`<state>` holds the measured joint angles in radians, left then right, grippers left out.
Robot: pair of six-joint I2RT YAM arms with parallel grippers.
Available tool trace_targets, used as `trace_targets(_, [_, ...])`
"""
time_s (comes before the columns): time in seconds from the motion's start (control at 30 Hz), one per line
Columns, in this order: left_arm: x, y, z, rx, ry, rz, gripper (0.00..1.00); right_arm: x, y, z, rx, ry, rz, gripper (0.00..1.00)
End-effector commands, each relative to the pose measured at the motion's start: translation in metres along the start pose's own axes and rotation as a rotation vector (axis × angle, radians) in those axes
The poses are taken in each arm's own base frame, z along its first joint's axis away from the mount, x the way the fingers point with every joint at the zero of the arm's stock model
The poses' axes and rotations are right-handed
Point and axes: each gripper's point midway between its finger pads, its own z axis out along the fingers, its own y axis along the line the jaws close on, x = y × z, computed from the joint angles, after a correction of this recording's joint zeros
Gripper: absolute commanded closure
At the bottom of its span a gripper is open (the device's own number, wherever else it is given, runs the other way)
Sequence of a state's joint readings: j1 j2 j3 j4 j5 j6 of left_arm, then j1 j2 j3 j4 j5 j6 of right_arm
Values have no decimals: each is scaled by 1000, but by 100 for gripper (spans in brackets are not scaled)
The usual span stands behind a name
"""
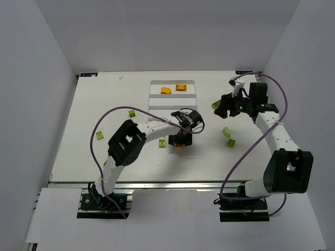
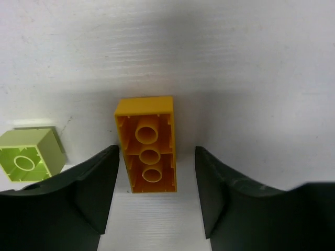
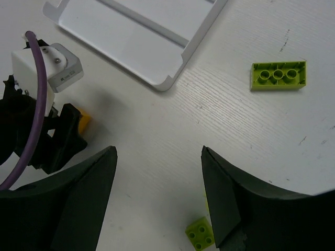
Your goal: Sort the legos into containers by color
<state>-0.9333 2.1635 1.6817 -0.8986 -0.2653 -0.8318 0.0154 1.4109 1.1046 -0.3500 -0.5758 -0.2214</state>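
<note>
White wood-grain table [image 1: 94, 94], plain pale walls [image 1: 157, 31], white tray [image 1: 172, 102] near far edge

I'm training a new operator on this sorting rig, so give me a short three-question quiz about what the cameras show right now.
1. True or false: the orange brick straddled by the left gripper lies studs up.
2. How many orange pieces lie in the tray: A one, B two, C four?
3. Fill in: the right gripper is open and holds ____.
Key: 1 false, its hollow underside faces up. 2 B. 3 nothing.
</note>
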Motion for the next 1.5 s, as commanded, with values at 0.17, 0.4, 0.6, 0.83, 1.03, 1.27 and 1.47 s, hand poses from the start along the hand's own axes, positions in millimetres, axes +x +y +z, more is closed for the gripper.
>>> trace_targets(0.17, [-22, -12, -13, 35, -74, -27, 68, -10, 3, -19, -23, -45, -12, 36])
trace_targets(0.4, [-108, -24, -55, 161, -226, -81, 97, 8, 6, -28, -22, -17, -84, 66])
trace_targets(0.6, [-222, -14, -71, 303, -343, -222, 100, 24, 13, -31, -37, 4, -99, 90])
trace_targets(0.83, [-307, 23, -47, 421, -500, -431, 98, 40, 14, -26, -49, 29, -73, 86])
trace_targets(1.03, [-357, 36, -39, 501, -641, -525, 93, 48, 16, -22, -65, 42, -36, 84])
trace_targets(1.27, [-362, 54, -3, 501, -604, -588, 70, 59, 15, -20, -60, 61, -30, 64])
trace_targets(1.47, [-356, 53, 11, 519, -561, -595, 38, 61, 15, -21, -58, 68, -35, 46])
